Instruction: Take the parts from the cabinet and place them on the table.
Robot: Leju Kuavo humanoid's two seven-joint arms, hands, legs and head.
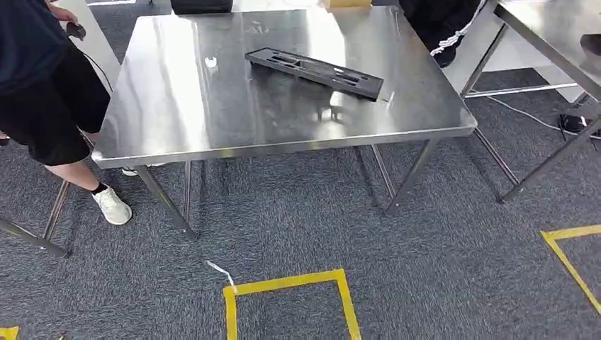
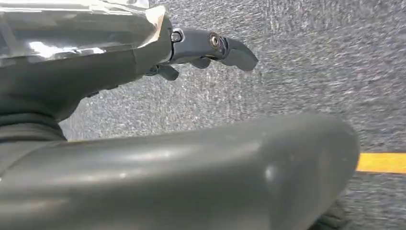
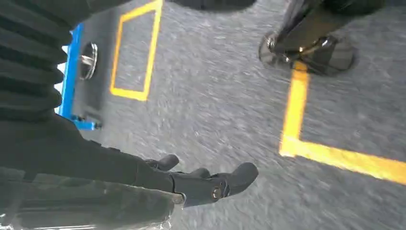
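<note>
One black part lies flat on the steel desk, toward its far side and well clear of the edges. The left hand and the right hand both hang over the carpet, fingers loosely apart, holding nothing. Probable hazards — a person stands at the desk's left corner, inside any walking or turning path; a second part set down carelessly could strike the first.
</note>
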